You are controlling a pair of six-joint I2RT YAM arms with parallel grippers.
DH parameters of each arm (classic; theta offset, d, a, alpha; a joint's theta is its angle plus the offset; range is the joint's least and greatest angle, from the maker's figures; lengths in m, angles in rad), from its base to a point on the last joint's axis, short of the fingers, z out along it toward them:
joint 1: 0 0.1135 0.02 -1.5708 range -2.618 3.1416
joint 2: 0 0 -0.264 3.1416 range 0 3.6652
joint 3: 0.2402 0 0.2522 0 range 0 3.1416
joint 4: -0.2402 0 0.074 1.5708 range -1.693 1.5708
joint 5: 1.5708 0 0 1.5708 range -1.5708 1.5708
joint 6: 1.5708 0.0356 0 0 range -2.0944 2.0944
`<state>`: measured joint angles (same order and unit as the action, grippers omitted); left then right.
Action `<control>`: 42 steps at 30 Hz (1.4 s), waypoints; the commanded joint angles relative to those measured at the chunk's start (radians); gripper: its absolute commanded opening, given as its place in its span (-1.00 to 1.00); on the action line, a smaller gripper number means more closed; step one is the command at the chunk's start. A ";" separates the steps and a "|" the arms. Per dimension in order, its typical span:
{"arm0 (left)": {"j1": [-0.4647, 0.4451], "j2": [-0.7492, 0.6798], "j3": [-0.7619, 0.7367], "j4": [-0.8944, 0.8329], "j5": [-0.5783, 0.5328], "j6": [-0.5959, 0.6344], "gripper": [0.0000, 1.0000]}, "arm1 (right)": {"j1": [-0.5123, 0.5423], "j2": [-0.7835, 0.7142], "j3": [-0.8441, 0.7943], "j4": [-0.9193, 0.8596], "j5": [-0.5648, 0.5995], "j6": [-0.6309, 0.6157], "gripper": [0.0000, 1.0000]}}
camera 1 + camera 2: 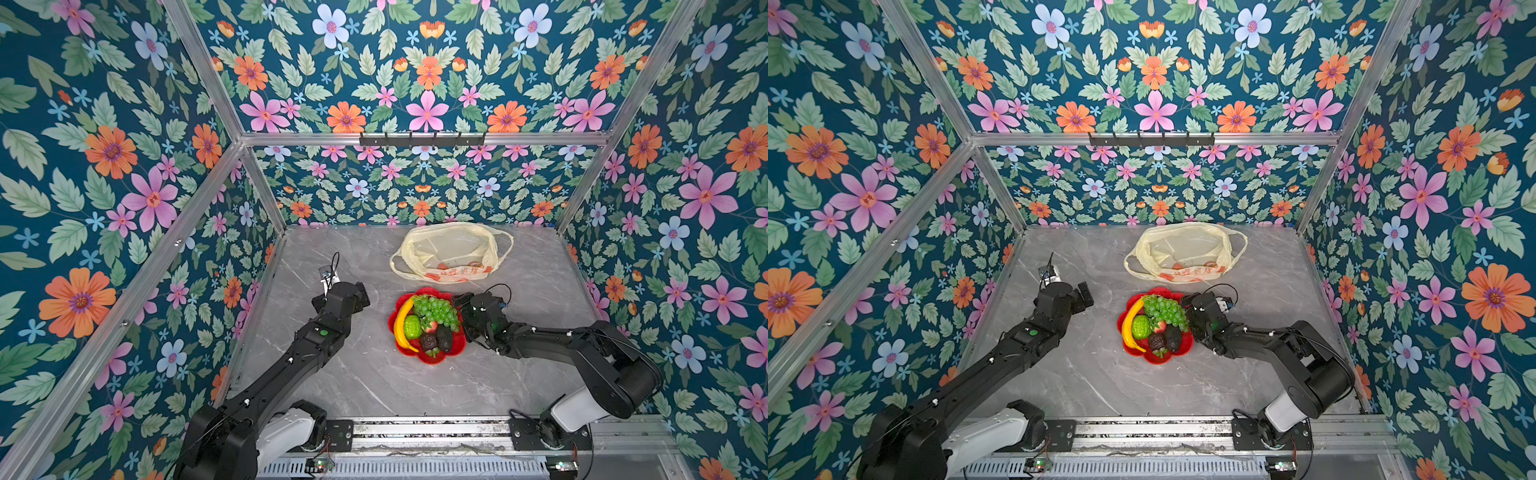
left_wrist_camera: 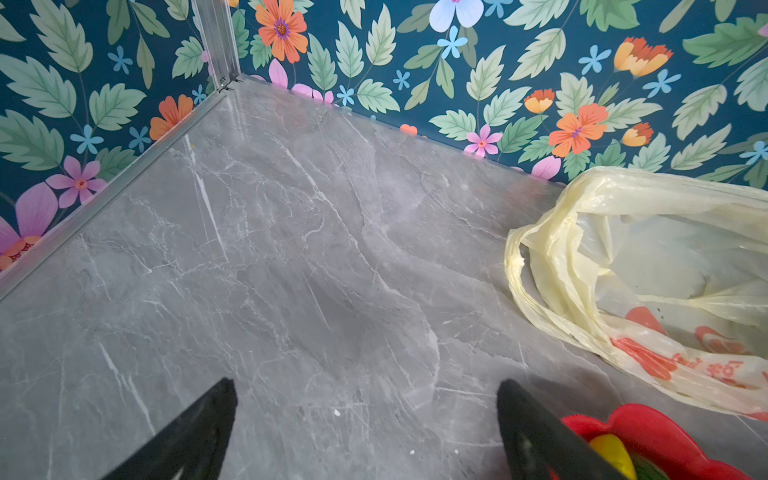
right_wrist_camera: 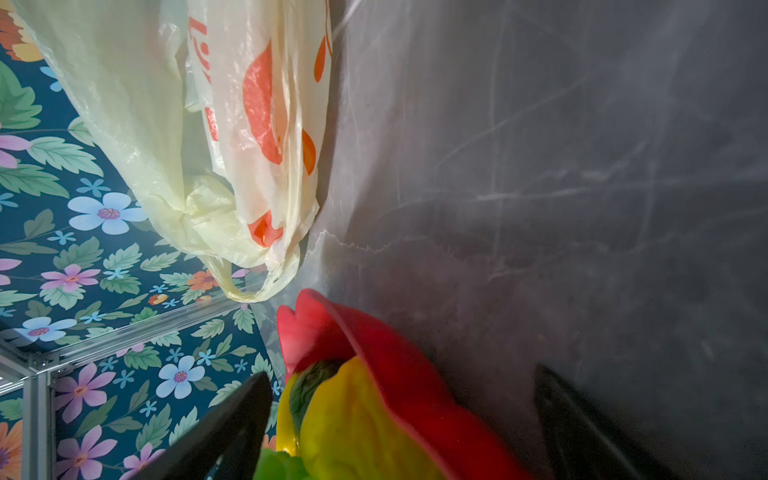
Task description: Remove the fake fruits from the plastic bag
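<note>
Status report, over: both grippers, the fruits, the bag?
Left gripper open, empty, over bare table. Right gripper open at rim of red plate. Fake fruits piled on plate; none seen in plastic bag. Nothing in the way.

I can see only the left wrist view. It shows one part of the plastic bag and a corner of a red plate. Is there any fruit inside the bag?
Observer: In both top views the plastic bag lies slack on the table and I see no fruit shape inside it. Only orange-red marks show through the plastic, and they look like its print.
Operator: Then where are the fruits?
Observer: They are piled on the red flower-shaped plate, just in front of the bag: banana, green grape bunch, bumpy lime-green ball, strawberry and dark pieces.
</note>
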<state>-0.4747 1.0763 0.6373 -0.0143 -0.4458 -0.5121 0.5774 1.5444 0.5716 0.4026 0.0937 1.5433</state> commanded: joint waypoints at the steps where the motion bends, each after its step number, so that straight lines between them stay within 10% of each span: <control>1: 0.002 0.008 0.002 0.014 -0.022 0.020 0.99 | -0.014 -0.025 0.005 -0.077 0.022 -0.025 0.99; 9: 0.004 0.042 0.013 0.073 -0.110 0.078 0.99 | -0.131 -0.165 0.008 -0.280 -0.016 -0.215 0.99; 16: 0.102 0.053 -0.026 0.191 -0.203 0.115 0.99 | -0.280 -0.275 0.144 -0.532 -0.004 -0.682 0.99; 26: 0.205 0.200 -0.223 0.672 -0.324 0.355 0.99 | -0.337 -0.357 0.001 -0.224 0.316 -1.314 0.99; 33: 0.253 0.378 -0.395 1.216 -0.234 0.551 1.00 | -0.455 -0.292 -0.063 -0.026 0.180 -1.457 0.99; 42: 0.366 0.480 -0.375 1.255 0.081 0.504 1.00 | -0.600 -0.125 -0.170 0.316 -0.129 -1.504 0.99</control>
<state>-0.1398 1.5547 0.2516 1.1839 -0.5117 0.0135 0.0135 1.3907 0.4198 0.5301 0.1310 0.0547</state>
